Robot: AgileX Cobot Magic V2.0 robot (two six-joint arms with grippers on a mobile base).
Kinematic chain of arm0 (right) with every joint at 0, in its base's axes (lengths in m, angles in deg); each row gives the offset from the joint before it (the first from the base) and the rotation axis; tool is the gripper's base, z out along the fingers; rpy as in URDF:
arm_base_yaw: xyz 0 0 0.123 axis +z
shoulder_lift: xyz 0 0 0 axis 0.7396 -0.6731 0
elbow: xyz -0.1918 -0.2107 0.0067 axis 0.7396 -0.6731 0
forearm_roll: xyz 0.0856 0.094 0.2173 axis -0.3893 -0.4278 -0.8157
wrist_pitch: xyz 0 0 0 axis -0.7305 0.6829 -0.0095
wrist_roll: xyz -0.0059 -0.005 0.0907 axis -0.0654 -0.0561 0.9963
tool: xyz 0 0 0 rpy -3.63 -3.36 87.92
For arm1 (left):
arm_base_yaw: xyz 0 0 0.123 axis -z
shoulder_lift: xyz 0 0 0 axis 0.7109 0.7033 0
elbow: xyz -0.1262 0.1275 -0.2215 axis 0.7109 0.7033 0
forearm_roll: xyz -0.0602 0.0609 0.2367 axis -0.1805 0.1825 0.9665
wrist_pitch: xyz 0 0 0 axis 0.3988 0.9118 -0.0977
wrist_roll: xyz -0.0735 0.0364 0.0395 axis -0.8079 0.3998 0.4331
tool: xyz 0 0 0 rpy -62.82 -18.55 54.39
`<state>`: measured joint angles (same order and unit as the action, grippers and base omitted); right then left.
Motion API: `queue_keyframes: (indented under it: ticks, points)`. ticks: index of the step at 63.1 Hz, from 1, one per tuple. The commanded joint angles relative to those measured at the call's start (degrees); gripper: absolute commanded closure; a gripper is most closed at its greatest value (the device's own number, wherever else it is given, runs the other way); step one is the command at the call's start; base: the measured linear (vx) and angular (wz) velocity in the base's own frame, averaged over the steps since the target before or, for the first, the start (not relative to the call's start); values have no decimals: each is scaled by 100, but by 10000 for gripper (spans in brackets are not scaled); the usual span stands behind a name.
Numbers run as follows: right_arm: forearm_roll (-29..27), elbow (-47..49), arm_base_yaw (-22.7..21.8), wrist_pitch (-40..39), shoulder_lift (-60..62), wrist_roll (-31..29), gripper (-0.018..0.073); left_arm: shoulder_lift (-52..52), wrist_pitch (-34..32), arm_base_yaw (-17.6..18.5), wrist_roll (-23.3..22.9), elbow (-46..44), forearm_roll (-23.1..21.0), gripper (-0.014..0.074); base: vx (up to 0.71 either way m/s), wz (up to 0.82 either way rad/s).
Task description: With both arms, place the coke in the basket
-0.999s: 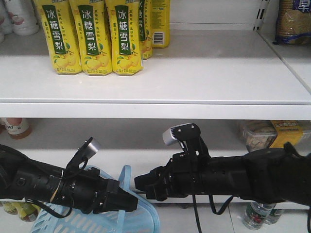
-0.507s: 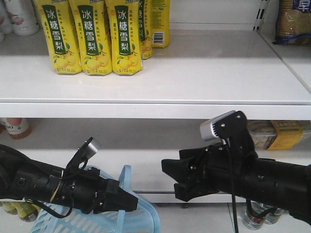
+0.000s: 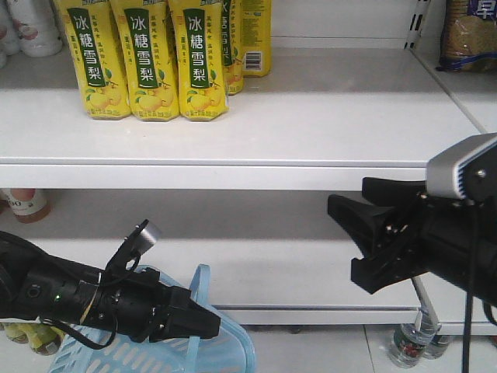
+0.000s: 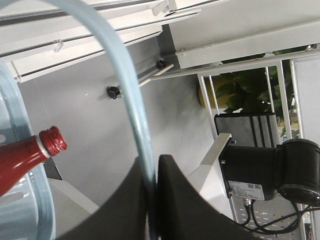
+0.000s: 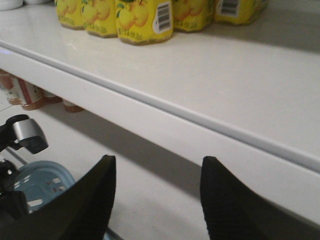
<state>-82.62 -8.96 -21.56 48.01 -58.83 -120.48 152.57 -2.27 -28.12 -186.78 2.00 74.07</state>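
The light blue basket point(image 3: 229, 350) hangs at the bottom left, below the shelves. My left gripper point(image 3: 213, 325) is shut on its pale blue handle point(image 3: 199, 286); in the left wrist view that handle point(image 4: 122, 90) runs down between the closed fingers of my left gripper point(image 4: 152, 172). The coke point(image 4: 22, 160), red with a ribbed red cap, pokes in at the left edge against the basket's rim point(image 4: 15, 115). My right gripper point(image 3: 343, 242) is open and empty, off to the right of the basket and level with the lower shelf. The right wrist view shows the right gripper point(image 5: 157, 162) spread wide, with the basket point(image 5: 40, 185) at lower left.
Yellow-labelled bottles point(image 3: 144, 58) stand on the upper white shelf, whose front edge point(image 3: 248, 176) runs above both arms. Small bottles point(image 3: 27, 203) and packaged goods point(image 3: 439, 214) sit on the lower shelf. A bottle point(image 3: 408, 343) stands low at the right.
My right arm has drawn back to the right and upward, away from the basket, and its jaws now stand wide apart. The left arm and basket have not moved.
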Motion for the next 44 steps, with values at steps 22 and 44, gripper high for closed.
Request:
queue_keyframes:
  ticks: [22,44]
  points:
    - [1328,160,-1116,382,983,1049,175,-282,-156,-8,89,-182,-529,601,0,0]
    - [3647,160,-2441,1705,1263,3277,175,-282,-156,-8,89,-182,-529,601,0,0]
